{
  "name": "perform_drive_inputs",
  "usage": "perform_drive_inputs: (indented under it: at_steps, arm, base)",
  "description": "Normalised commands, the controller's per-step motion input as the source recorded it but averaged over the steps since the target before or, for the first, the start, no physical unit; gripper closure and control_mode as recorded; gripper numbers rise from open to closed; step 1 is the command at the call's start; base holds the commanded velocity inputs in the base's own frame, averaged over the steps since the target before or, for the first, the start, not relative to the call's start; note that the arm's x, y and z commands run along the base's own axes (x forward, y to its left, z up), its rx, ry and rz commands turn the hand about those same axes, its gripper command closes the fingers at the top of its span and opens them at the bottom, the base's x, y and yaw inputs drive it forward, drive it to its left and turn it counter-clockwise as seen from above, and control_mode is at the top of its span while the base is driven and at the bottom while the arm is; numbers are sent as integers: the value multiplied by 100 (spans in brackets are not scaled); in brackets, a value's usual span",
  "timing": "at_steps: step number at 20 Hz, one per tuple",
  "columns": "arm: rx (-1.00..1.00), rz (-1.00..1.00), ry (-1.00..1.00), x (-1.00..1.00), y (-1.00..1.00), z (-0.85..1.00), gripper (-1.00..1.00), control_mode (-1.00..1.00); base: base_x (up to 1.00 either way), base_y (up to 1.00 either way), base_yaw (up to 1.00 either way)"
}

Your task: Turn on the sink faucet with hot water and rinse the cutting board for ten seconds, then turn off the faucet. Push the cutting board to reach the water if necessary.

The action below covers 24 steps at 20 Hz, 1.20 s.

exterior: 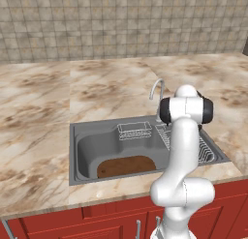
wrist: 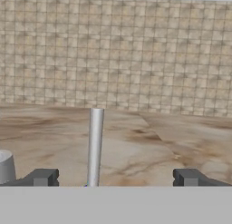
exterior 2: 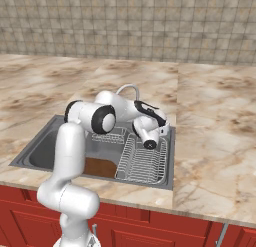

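Observation:
The grey sink [exterior: 77, 151] [exterior 2: 37, 148] is set into the marble counter. A dark-brown cutting board [exterior: 126, 166] [exterior 2: 100, 167] lies flat on the basin floor at its near side. The silver sink faucet [exterior: 157, 90] [exterior 2: 129, 88] arches up behind the basin's back rim, and its spout looks dry. My gripper [wrist: 115, 178] [exterior 2: 148, 110] hovers level right by the faucet, pointing at the back wall. It is open, with its fingertips [wrist: 43, 177] far apart. A slim silver upright bar of the faucet [wrist: 95, 146] stands between them, left of centre, untouched.
A small wire basket [exterior: 134, 131] hangs at the basin's back. A wire dish rack [exterior: 206, 151] [exterior 2: 142, 163] fills the sink's right part under my arm. A tiled wall [wrist: 118, 51] closes the counter's back; red cabinets [exterior: 97, 223] run below.

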Motion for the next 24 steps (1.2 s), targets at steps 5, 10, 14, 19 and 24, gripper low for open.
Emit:
perform_drive_inputs:
  at_steps: [5,10,14,19,24]
  arm:
    - [0,0,0,16,0,0,-100,-100]
    - [0,0,0,10,0,0,-100,-100]
    - [0,0,0,4,0,0,-100,-100]
    - [0,0,0,8,0,0,-100,-100]
    - [0,0,0,2,0,0,-100,-100]
  base:
    - [0,0,0]
    - [0,0,0]
    - [0,0,0]
    - [0,0,0]
    - [0,0,0]
